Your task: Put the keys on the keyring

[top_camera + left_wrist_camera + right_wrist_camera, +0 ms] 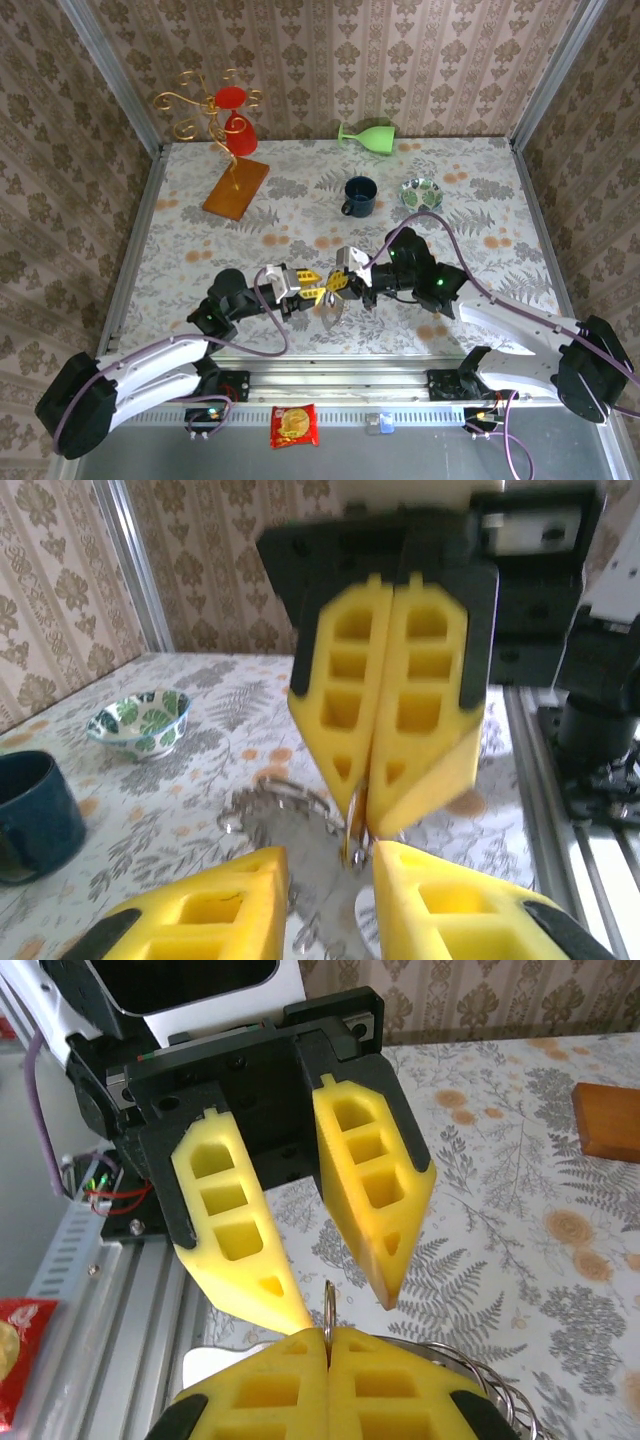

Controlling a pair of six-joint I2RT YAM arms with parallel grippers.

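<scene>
My two grippers meet tip to tip near the table's front edge. The right gripper (345,285) (328,1332) is shut on a thin silvery wire ring, the keyring (328,1305), which stands edge-on out of its yellow pads. More of the keyring's loops (480,1370) trail to the right of its fingers. Facing it, the left gripper (320,290) (328,865) is open, with one finger on each side of the held ring (352,842). Blurred metal bits lie below the ring; I cannot make out the keys among them.
A blue mug (359,195) and a green-patterned bowl (421,192) stand behind the grippers. A green cup (368,135) lies at the back wall. The gold wire stand (215,105) with a red cup rises at back left. A snack packet (295,424) lies below the front rail.
</scene>
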